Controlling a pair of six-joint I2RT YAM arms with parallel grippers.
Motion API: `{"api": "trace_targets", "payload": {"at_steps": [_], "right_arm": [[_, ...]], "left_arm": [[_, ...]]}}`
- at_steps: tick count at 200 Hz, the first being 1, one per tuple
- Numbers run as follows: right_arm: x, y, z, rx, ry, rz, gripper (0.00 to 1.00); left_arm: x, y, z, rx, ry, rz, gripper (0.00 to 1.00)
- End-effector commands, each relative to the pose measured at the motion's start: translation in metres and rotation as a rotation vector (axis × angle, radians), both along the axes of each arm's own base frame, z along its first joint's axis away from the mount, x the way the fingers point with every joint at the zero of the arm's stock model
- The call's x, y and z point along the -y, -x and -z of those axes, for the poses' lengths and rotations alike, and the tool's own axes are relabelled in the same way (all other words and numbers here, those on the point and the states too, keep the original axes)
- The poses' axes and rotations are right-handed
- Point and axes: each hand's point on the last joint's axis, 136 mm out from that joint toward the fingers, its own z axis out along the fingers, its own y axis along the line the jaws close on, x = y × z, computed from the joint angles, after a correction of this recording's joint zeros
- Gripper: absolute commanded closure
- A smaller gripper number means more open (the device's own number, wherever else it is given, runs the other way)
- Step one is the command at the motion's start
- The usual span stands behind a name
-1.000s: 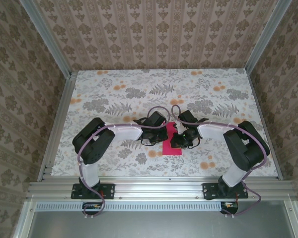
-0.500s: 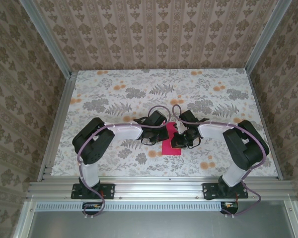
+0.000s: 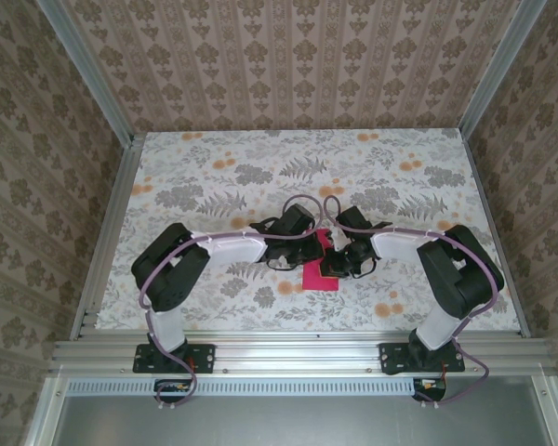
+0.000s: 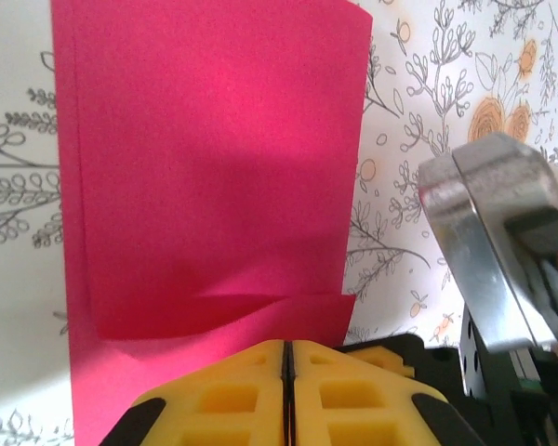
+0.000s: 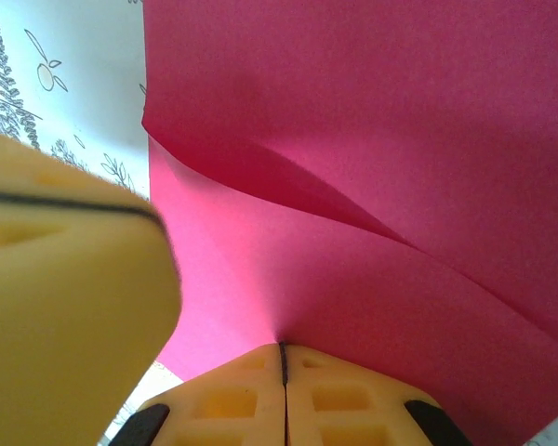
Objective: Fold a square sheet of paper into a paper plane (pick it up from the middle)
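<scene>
The square sheet of paper (image 3: 322, 277) is magenta-pink, partly folded, and lies on the table between the two arms. In the left wrist view the sheet of paper (image 4: 214, 158) shows a folded upper layer with a raised flap edge near the tips. My left gripper (image 4: 285, 344) is closing, its yellow tips resting at the sheet's near edge. My right gripper (image 5: 281, 346) is shut on the paper (image 5: 400, 139), and a crease runs out from its jaw line. Both grippers meet over the sheet from above, the left gripper (image 3: 309, 243) and the right gripper (image 3: 333, 255).
The floral tablecloth (image 3: 214, 186) covers the table, with patterned walls and metal rails (image 3: 107, 242) on three sides. The right arm's metal wrist part (image 4: 488, 242) stands close beside the sheet. The left gripper's yellow finger (image 5: 65, 279) looms at the left.
My left gripper has slid right, further over the sheet, so less pink shows from above. The right gripper has closed a little and stayed in place.
</scene>
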Motion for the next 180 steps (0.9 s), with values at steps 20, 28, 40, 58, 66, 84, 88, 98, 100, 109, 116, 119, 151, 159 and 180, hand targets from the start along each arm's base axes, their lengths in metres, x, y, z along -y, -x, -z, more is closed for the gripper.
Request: {"api": "trace_targets", "payload": {"at_steps": [20, 28, 40, 58, 66, 84, 88, 98, 100, 109, 116, 119, 151, 159, 180], "right_arm": [[0.017, 0.013, 0.021, -0.047, 0.090, 0.019, 0.92], [0.017, 0.013, 0.021, -0.044, 0.090, 0.018, 0.92], [0.017, 0.012, 0.020, -0.042, 0.092, 0.019, 0.92], [0.017, 0.012, 0.020, -0.041, 0.092, 0.020, 0.92], [0.017, 0.012, 0.020, -0.040, 0.094, 0.020, 0.92], [0.017, 0.011, 0.018, -0.039, 0.091, 0.020, 0.91], [0.017, 0.011, 0.017, -0.037, 0.089, 0.021, 0.90], [0.017, 0.011, 0.014, -0.032, 0.090, 0.023, 0.89], [0.017, 0.011, 0.013, -0.032, 0.092, 0.023, 0.89], [0.019, 0.010, 0.010, -0.023, 0.098, 0.024, 0.88], [0.020, 0.010, 0.009, -0.022, 0.104, 0.024, 0.88], [0.021, 0.011, 0.008, -0.024, 0.107, 0.023, 0.87], [0.017, 0.018, 0.000, -0.030, 0.065, 0.011, 0.83], [0.016, 0.019, -0.004, -0.027, 0.053, 0.007, 0.83], [0.014, 0.021, -0.013, -0.014, 0.028, -0.001, 0.84]], "left_arm": [[-0.002, 0.011, 0.035, -0.077, -0.032, -0.026, 0.91], [-0.004, 0.012, 0.039, -0.081, -0.039, -0.031, 0.91], [-0.007, 0.012, 0.044, -0.088, -0.051, -0.040, 0.91], [-0.008, 0.013, 0.048, -0.092, -0.055, -0.043, 0.91], [-0.008, 0.014, 0.050, -0.094, -0.058, -0.041, 0.91], [-0.010, 0.014, 0.055, -0.096, -0.072, -0.041, 0.92], [-0.011, 0.013, 0.056, -0.095, -0.078, -0.042, 0.92], [-0.013, 0.013, 0.058, -0.094, -0.087, -0.046, 0.92], [-0.014, 0.014, 0.058, -0.092, -0.088, -0.046, 0.92], [-0.017, 0.014, 0.061, -0.092, -0.101, -0.050, 0.92], [-0.019, 0.015, 0.063, -0.095, -0.111, -0.050, 0.92], [-0.020, 0.015, 0.064, -0.094, -0.115, -0.050, 0.93], [-0.026, 0.016, 0.071, -0.095, -0.148, -0.052, 0.94], [-0.027, 0.017, 0.073, -0.098, -0.155, -0.052, 0.94], [-0.029, 0.017, 0.075, -0.097, -0.168, -0.050, 0.95]]}}
